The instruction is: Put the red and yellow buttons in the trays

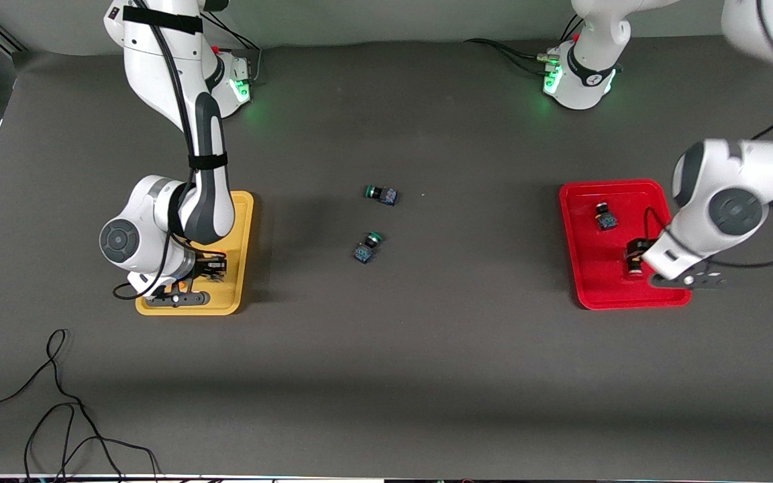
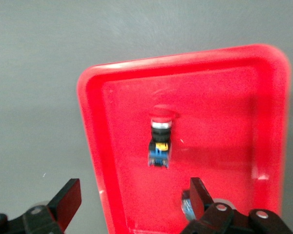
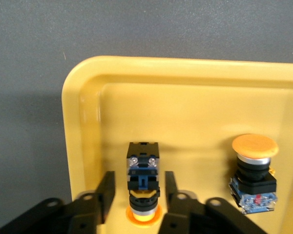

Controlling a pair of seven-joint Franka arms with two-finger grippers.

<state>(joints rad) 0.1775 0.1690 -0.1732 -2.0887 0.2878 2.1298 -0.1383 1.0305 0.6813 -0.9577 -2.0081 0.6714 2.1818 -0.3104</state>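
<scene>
My right gripper [image 1: 215,266] [image 3: 138,190] is low in the yellow tray [image 1: 242,221] [image 3: 88,87]. Its fingers are open on either side of a yellow button [image 3: 142,187] that lies on its side, with small gaps. A second yellow button [image 3: 253,170] lies on its side beside it. My left gripper [image 1: 640,258] [image 2: 133,197] is open and empty above the red tray [image 1: 588,268] [image 2: 95,146]. One red button [image 1: 605,217] [image 2: 160,141] lies in that tray. Another button [image 1: 635,268] [image 2: 186,204] is partly hidden by a finger [image 2: 198,195].
Two green-capped switches lie on the dark table between the trays, one [image 1: 382,194] farther from the front camera than the other [image 1: 368,245]. A black cable [image 1: 58,402] lies near the table's front edge toward the right arm's end.
</scene>
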